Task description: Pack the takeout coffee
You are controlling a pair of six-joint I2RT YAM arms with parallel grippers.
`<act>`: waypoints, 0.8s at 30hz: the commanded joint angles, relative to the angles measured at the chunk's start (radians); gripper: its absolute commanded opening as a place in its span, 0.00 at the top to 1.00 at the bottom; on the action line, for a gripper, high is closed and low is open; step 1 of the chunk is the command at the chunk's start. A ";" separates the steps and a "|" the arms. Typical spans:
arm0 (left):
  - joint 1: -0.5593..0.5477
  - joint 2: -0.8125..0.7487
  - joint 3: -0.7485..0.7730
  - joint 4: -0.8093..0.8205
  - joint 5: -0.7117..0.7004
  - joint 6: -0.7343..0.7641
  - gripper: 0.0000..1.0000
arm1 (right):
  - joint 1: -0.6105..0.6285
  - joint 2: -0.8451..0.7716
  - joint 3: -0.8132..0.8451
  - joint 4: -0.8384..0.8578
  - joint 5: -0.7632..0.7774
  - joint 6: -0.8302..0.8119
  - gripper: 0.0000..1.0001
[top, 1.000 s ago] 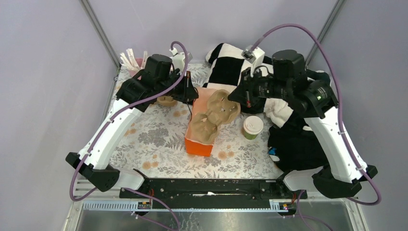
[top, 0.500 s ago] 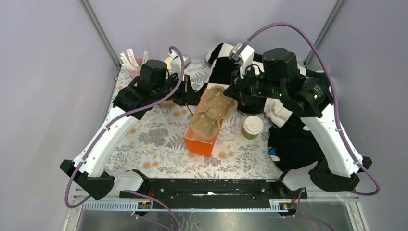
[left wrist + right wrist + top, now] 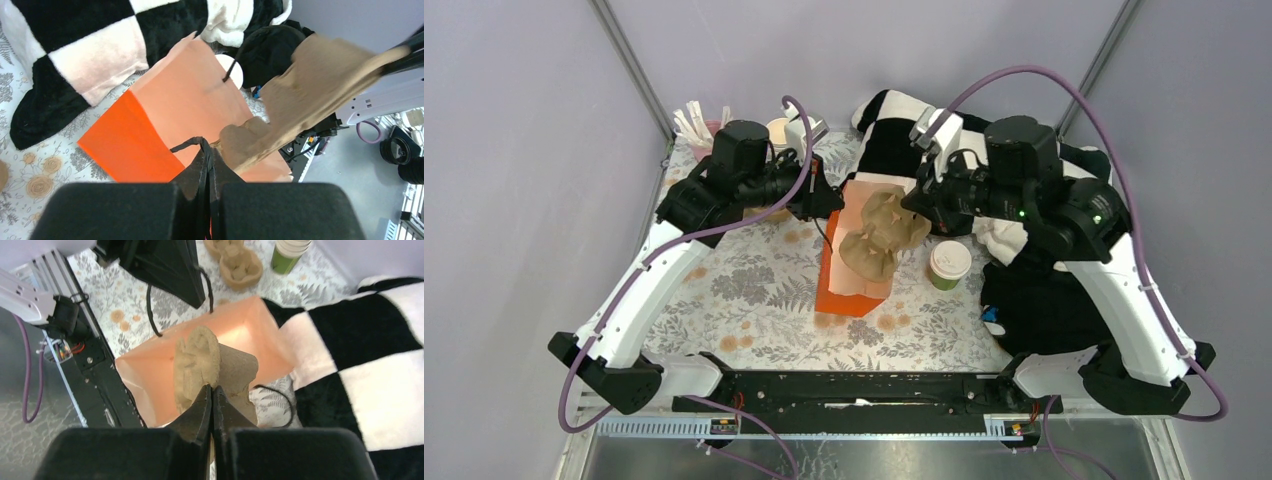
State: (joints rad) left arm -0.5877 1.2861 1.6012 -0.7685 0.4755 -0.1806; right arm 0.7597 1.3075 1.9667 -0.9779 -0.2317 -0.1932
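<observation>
Top external view: pulp carrier (image 3: 879, 235) tipped into the mouth of the orange bag (image 3: 849, 290), takeout coffee (image 3: 949, 264) just right of it on the surface (image 3: 744, 290).
Your left claw (image 3: 206, 165) is clenched on the black handle (image 3: 186, 145), your right claw (image 3: 211, 400) on the pulp carrier. Likely light and crushable: grip the body below the lid (image 3: 951, 256), gently.

The left arm (image 3: 652, 278) and right arm (image 3: 1124, 300) are white shells with black joints, each trailing a purple cable (image 3: 1024, 70). A green light (image 3: 1022, 213) glows on the right arm; the left gripper (image 3: 206, 150) is a black tapering wedge.
</observation>
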 commanded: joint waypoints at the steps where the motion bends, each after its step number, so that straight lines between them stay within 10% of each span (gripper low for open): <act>1: -0.005 0.000 0.004 0.097 0.082 -0.011 1.00 | 0.010 -0.014 -0.076 0.060 -0.067 -0.003 1.00; 24: -0.011 -0.001 -0.032 0.127 0.105 -0.036 1.00 | 0.003 -0.002 -0.244 0.180 -0.080 -0.054 1.00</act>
State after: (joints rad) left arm -0.5930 1.2995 1.5833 -0.6960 0.5652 -0.2119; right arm 0.7647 1.3224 1.7393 -0.8680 -0.3481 -0.2317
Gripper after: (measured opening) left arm 0.008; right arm 0.019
